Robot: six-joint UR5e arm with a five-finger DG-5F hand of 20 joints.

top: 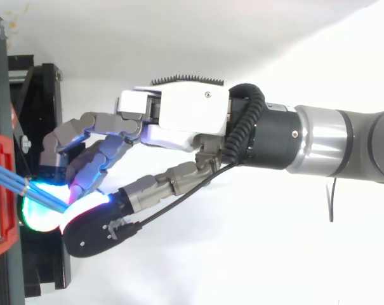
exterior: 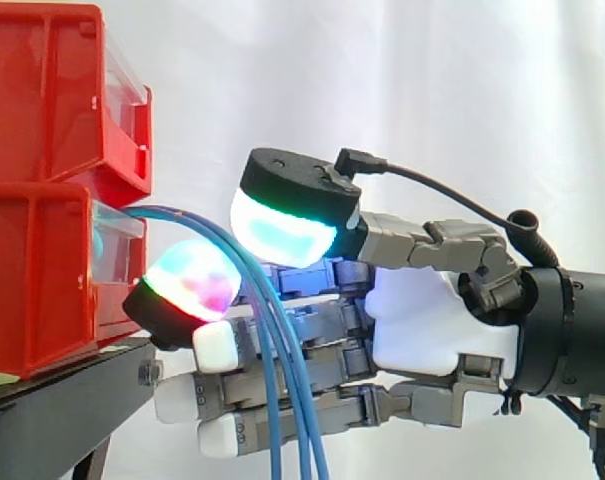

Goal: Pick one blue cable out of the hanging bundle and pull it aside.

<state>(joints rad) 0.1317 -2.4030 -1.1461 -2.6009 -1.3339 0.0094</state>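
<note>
Blue cables (exterior: 207, 226) leave the front of the lower of two stacked red bins (exterior: 37, 290), arch to the right and hang down past the edge of the black stand (exterior: 72, 395).

Side view: the hand (exterior: 422, 320) reaches in level from the right. Its fingers (exterior: 282, 395) stretch toward the bins, one above another, behind the hanging strands. The thumb pad (exterior: 282, 230), glowing cyan and white, sits just right of the arch. A finger pad (exterior: 187, 282), glowing green and magenta, sits just left of it and lower. The strands pass between these two pads, which are closed in on them. How many strands are held cannot be told.

Top view: the arm (top: 344, 143) enters from the right edge. The cables (top: 42, 192) run rightward from the bin (top: 4, 244) and end where the thumb's glowing edge meets a cyan pad (top: 36, 216). The other fingers (top: 84, 127) are bent toward the stand.
</note>
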